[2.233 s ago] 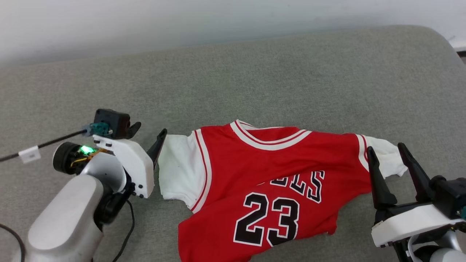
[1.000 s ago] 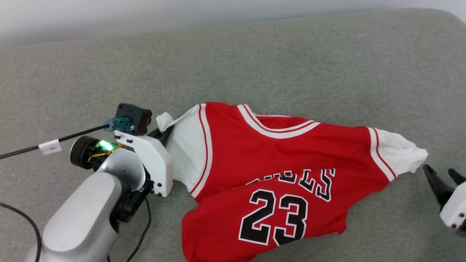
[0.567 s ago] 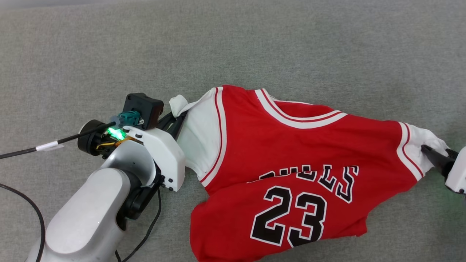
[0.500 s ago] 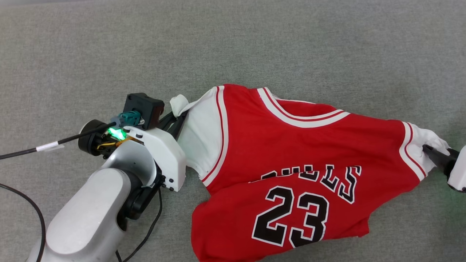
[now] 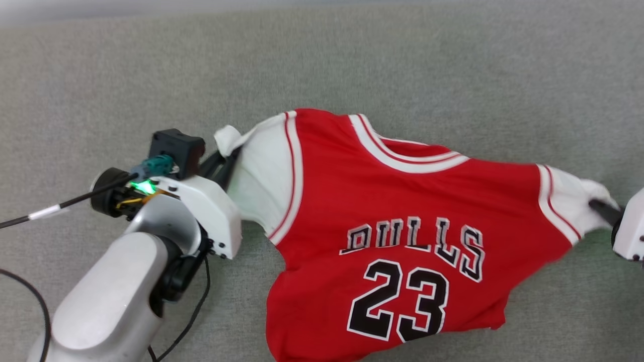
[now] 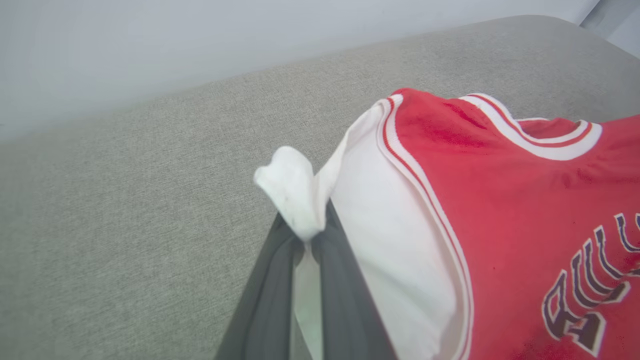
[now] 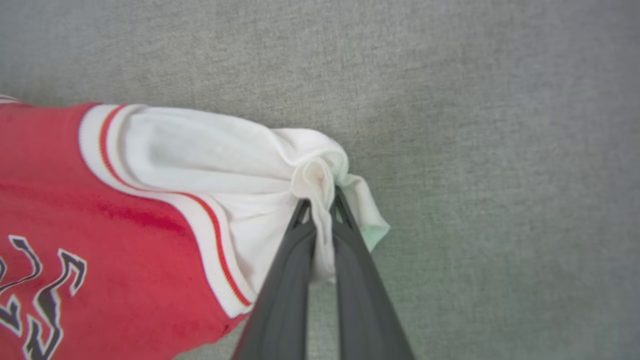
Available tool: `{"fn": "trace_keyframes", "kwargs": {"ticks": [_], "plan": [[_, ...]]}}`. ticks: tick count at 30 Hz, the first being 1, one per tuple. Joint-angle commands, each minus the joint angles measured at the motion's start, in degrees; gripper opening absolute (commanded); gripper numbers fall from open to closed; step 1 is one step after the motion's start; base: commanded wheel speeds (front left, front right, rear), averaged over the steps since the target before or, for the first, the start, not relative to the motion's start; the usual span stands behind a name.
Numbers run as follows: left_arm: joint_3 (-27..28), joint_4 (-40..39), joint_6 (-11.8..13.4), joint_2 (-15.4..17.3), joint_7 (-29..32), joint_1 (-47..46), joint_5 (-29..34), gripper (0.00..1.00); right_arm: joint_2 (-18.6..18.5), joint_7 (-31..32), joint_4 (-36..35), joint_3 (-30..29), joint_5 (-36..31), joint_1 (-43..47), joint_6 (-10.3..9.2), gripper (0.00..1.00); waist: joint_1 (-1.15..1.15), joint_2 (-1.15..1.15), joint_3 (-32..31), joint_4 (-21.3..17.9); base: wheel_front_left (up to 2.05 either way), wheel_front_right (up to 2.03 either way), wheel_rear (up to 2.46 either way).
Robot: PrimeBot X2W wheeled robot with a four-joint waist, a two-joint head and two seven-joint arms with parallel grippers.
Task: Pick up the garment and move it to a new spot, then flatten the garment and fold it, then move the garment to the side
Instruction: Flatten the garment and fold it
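The garment [image 5: 397,211], a red jersey T-shirt with white sleeves and a black "23", hangs stretched between my two arms over the grey cushion, print side up. My left gripper [image 5: 226,153] is shut on the end of its left white sleeve [image 6: 295,200], which bunches out past the fingertips. At the right edge of the head view, my right gripper [image 5: 601,207] is shut on the other white sleeve [image 7: 310,175], with cloth pinched between the dark fingers [image 7: 290,280]. The lower hem sags toward the cushion.
A wide grey fabric cushion [image 5: 402,60] spreads under and around the garment, meeting a pale wall [image 6: 200,45] at the back. A black cable [image 5: 45,213] with a white tag runs off left from my left wrist.
My right gripper has closed on the right sleeve. The garment is now pulled taut and lifted, so the lettering above the "23" has unfolded into view. The head view has shifted.
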Motion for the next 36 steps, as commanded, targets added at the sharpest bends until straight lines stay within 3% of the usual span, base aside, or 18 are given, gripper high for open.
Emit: {"fn": "trace_keyframes", "kwargs": {"ticks": [1, 8, 12, 23, 36], "plan": [[1.0, 0.2, 0.9, 0.7, -1.2, 0.3, 0.6, 0.0, -1.1, -1.9, -2.2, 0.0, -1.2, -0.4, -0.02, 0.0, -0.01, 0.0, -2.5, -0.4, 0.0, 0.0, 0.0], [5.5, 2.2, 4.7, 3.0, -4.7, -1.0, 1.3, 0.0, -2.1, -5.9, -6.6, 0.5, -6.4, -4.4, -0.06, 0.0, -0.01, 0.0, -8.0, -0.9, 0.0, 0.0, 0.0], [8.1, 4.9, 5.2, 4.1, -6.7, -3.2, 1.1, 0.0, -1.4, -8.3, -6.4, 1.8, -9.4, -9.1, -0.06, 0.0, -0.01, 0.0, -10.1, -1.1, 0.0, 0.0, 0.0], [10.6, 15.6, 0.6, 2.5, -11.9, -20.2, 1.4, 0.0, 0.5, -13.6, 0.0, 5.9, -13.8, -26.0, -0.06, 0.0, -0.01, 0.0, -9.4, -0.6, 0.0, 0.0, 0.0], [13.7, 27.4, -4.4, 3.5, -18.2, -49.4, 3.7, 0.0, 2.8, -24.8, 5.6, 7.7, -17.9, -52.4, -0.06, 0.0, -0.01, 0.0, 6.3, -1.9, 0.0, 0.0, 0.0]]}}
